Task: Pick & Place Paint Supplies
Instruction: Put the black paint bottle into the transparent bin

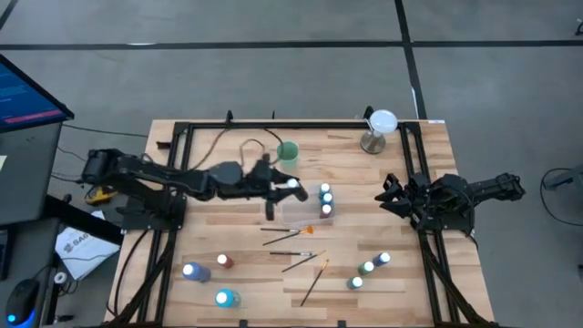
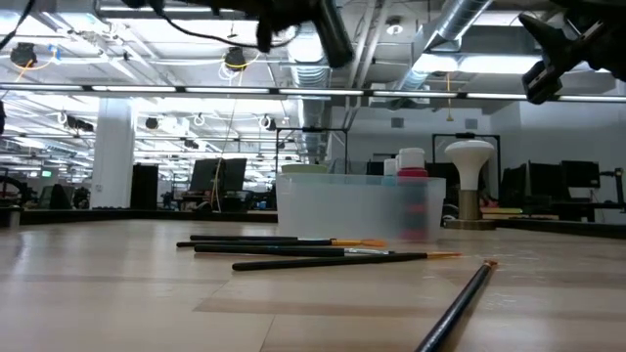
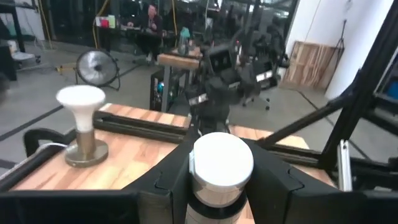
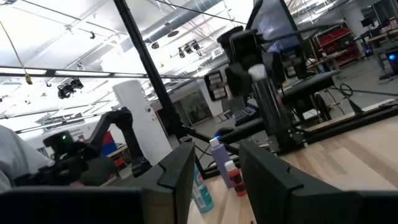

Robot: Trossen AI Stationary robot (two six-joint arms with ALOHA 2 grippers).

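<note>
Overhead ceiling lights (image 2: 235, 61) are brightly flooding the room; the near desk (image 2: 117, 293) and paintbrush (image 2: 460, 308) are blurring.

The counter (image 1: 246, 273) is pale wood with visible grain and a soft, low sheen. Its frame (image 1: 273, 126) is matt black metal. The tray (image 2: 357, 207) is clear, slightly frosted plastic. The paintbrushes (image 2: 293, 250) have thin dark glossy handles. The paint bottle (image 3: 221, 171) in the left tool (image 3: 221, 186) has a smooth white plastic cap. Both tools, the right tool (image 4: 214, 180) included, look matt black plastic.
</note>
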